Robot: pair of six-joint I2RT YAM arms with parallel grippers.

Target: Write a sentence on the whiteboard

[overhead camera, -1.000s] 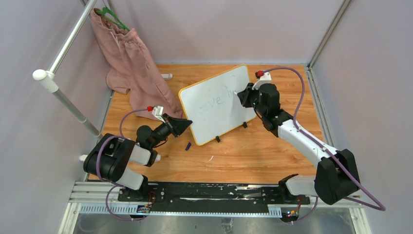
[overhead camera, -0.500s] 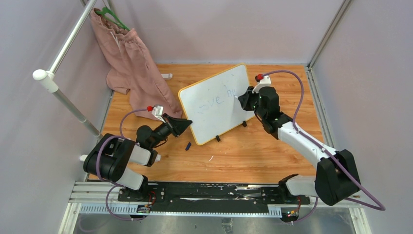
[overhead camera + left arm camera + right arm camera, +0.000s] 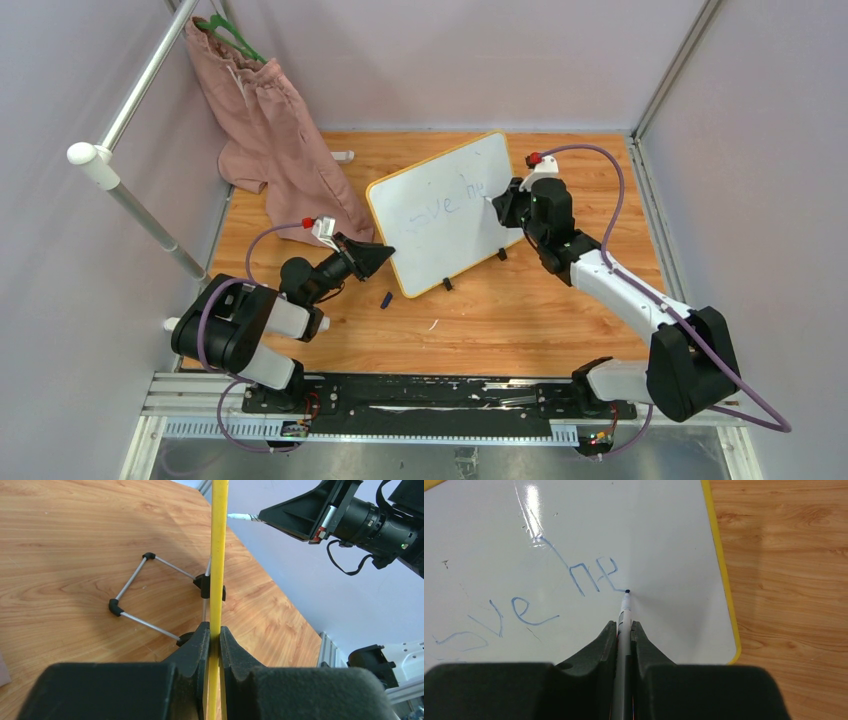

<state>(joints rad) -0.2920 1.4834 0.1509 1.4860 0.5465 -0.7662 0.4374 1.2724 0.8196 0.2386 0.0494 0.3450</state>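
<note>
In the left gripper [image 3: 214, 631] stands the whiteboard [image 3: 218, 540].

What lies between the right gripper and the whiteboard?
A marker, held in the jaws of the right gripper, its tip on the whiteboard at the end of the blue writing. The right wrist view shows it.

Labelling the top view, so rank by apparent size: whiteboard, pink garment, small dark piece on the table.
1. pink garment and whiteboard: look alike; garment hangs, maybe nearer the camera, so unranked.
2. small dark piece: clearly smallest.
</note>
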